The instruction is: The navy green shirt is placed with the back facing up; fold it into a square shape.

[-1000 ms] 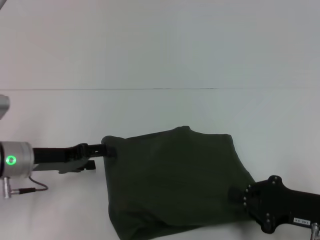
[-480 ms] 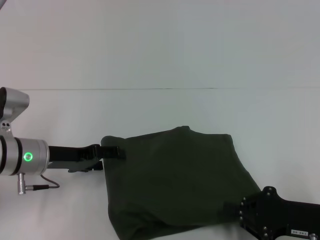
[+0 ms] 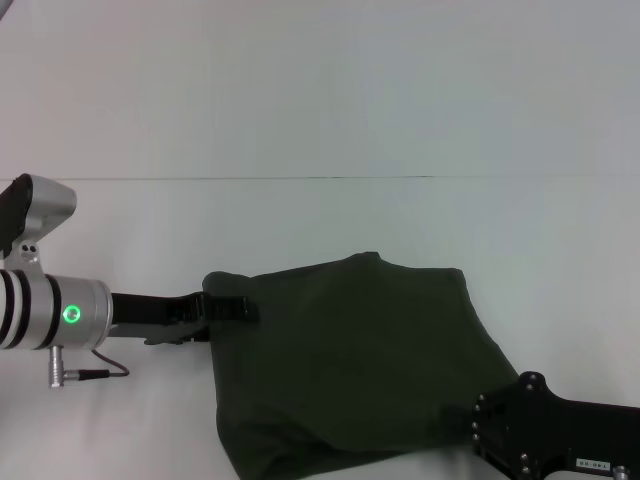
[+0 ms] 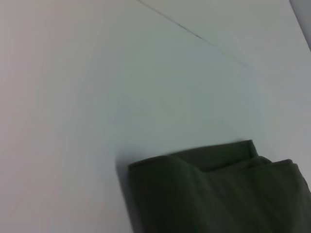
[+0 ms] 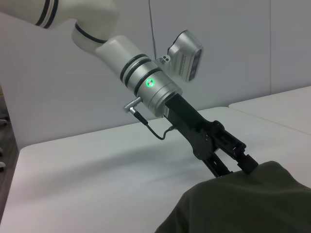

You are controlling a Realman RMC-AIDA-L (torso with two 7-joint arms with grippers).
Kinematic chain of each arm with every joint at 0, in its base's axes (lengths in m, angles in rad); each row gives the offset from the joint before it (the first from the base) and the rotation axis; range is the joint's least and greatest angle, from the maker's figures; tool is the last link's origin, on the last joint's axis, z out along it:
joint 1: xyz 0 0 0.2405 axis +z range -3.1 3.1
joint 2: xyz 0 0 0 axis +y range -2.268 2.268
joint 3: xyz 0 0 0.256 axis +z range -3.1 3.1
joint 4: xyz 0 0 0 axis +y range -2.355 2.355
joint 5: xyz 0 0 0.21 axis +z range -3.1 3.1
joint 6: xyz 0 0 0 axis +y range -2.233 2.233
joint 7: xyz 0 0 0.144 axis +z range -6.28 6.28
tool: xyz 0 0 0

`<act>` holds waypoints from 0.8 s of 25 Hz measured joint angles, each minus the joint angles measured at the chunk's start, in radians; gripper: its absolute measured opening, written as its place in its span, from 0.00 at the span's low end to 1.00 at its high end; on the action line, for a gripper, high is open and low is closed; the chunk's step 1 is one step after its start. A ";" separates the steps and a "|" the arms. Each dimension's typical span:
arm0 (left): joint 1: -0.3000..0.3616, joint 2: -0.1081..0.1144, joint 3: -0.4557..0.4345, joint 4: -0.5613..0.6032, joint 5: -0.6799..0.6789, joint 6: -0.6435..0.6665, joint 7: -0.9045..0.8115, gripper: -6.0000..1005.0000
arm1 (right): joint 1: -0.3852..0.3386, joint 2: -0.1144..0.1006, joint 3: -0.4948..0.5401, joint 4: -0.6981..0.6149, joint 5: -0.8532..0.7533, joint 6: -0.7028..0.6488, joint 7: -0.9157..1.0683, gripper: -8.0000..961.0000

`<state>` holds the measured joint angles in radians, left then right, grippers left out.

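The navy green shirt [image 3: 350, 360] lies folded in a rough square on the white table, its layered corner filling part of the left wrist view [image 4: 214, 194]. My left gripper [image 3: 243, 310] reaches in from the left at the shirt's far left corner. The right wrist view shows the left gripper [image 5: 235, 171] open, one finger above the fabric edge and one below it. My right gripper [image 3: 470, 418] rests at the shirt's near right edge, with its fingers hidden behind the black wrist.
The white table [image 3: 320, 220] stretches bare behind and to both sides of the shirt. A thin seam [image 3: 320, 178] crosses it farther back. A cable [image 3: 95, 372] hangs off the left wrist.
The left gripper has slid right, from beside the shirt's corner to over its edge. The right arm has drawn left and toward the near edge. The shirt has kept its shape.
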<state>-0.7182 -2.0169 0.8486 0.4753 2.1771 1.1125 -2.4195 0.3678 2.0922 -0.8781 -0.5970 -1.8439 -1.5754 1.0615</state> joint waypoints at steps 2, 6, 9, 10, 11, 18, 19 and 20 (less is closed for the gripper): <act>0.000 0.000 0.000 0.005 -0.001 -0.001 0.005 0.84 | 0.000 0.000 0.000 0.000 0.000 0.000 0.000 0.01; 0.000 -0.003 0.002 0.017 0.005 -0.011 0.008 0.84 | 0.001 0.001 0.000 0.000 0.001 0.000 0.000 0.01; 0.000 -0.001 0.007 0.019 0.015 -0.017 0.006 0.80 | 0.003 0.002 0.001 0.000 0.001 0.000 0.000 0.01; -0.001 -0.001 0.010 0.020 0.016 -0.018 0.007 0.77 | 0.005 0.002 0.001 0.000 0.001 0.000 0.000 0.01; -0.002 -0.001 0.014 0.020 0.018 -0.018 0.008 0.75 | 0.006 0.002 0.001 0.000 0.001 0.000 0.001 0.01; -0.007 0.000 0.017 0.020 0.025 -0.020 0.014 0.59 | 0.015 0.002 0.001 0.000 0.002 0.000 0.005 0.01; -0.007 0.000 0.017 0.020 0.025 -0.020 0.017 0.55 | 0.016 0.002 0.001 0.000 0.002 0.000 0.005 0.01; -0.007 0.000 0.017 0.020 0.026 -0.021 0.020 0.52 | 0.016 0.002 0.001 0.000 0.002 0.000 0.006 0.01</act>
<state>-0.7251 -2.0169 0.8654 0.4955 2.2026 1.0914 -2.3990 0.3842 2.0938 -0.8774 -0.5966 -1.8422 -1.5753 1.0672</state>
